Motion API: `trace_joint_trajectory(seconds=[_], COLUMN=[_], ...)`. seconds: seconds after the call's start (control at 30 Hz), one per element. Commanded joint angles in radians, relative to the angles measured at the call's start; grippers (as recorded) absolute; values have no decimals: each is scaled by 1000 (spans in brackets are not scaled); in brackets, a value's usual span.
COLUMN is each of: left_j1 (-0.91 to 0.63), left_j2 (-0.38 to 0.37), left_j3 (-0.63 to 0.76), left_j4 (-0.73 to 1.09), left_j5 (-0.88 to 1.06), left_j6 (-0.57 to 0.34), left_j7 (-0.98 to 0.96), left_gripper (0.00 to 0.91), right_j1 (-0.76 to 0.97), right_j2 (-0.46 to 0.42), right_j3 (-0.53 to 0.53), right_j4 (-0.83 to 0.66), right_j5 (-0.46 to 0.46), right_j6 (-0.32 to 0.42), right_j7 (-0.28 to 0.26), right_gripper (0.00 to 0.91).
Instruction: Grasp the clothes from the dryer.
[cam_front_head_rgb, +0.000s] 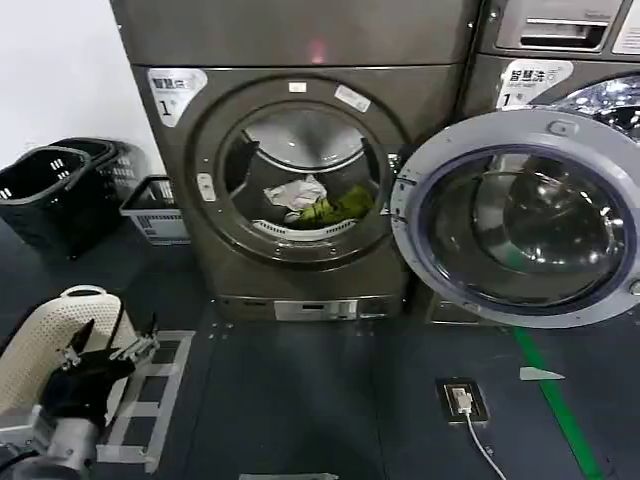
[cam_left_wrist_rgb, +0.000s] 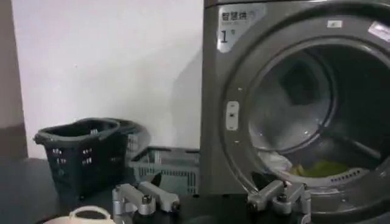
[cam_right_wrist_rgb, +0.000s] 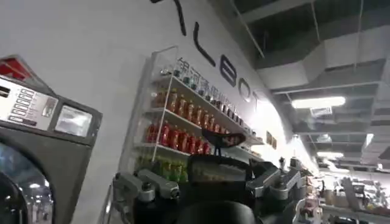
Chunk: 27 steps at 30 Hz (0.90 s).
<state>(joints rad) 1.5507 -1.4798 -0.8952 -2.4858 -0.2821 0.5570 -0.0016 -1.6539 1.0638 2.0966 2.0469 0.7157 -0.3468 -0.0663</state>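
Note:
The dryer (cam_front_head_rgb: 290, 60) is the grey-brown machine with a white "1" label, straight ahead. Its round glass door (cam_front_head_rgb: 405, 190) is swung open to the right. The clothes (cam_front_head_rgb: 322, 203), a small white and yellow-green bundle, lie low in the drum mouth; the left wrist view shows the clothes (cam_left_wrist_rgb: 311, 168) inside the porthole. My left gripper (cam_front_head_rgb: 112, 347) hangs low at the near left, well short of the dryer, open with nothing between its fingers (cam_left_wrist_rgb: 148, 196). My right gripper (cam_right_wrist_rgb: 210, 189) is open and empty, raised and facing a wall shelf of bottles.
Two dark baskets (cam_front_head_rgb: 50, 190) and a pale grey crate (cam_front_head_rgb: 155, 210) stand left of the dryer. A white perforated basket (cam_front_head_rgb: 45, 345) sits beside my left gripper. A second machine (cam_front_head_rgb: 560, 70) stands behind the open door. A floor socket with a cable (cam_front_head_rgb: 462, 400) and green tape (cam_front_head_rgb: 560, 410) lie near right.

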Motion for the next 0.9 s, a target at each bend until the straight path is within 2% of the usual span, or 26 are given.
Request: trace_joint_trajectory(seconds=[0.03, 0.63, 0.73, 0.9], left_j1=[-4, -18, -17, -16], left_j2=[0, 3, 1, -2], left_j3=[4, 33, 33, 32], left_j4=[8, 35, 34, 28], left_j5=[0, 3, 4, 5], left_j6=[1, 0, -1, -4], left_j7=[1, 8, 9, 14], left_gripper=[907, 907, 907, 907], right_j1=[-1, -7, -9, -8], right_j2=[-2, 7, 10, 11], right_j3=[-1, 1, 0, 1], right_j4=[-1, 6, 9, 13], right_j5=[1, 3, 31, 45], right_j6=[1, 6, 43, 44], right_j7=[0, -2, -22, -46], right_gripper=[907, 907, 907, 907])
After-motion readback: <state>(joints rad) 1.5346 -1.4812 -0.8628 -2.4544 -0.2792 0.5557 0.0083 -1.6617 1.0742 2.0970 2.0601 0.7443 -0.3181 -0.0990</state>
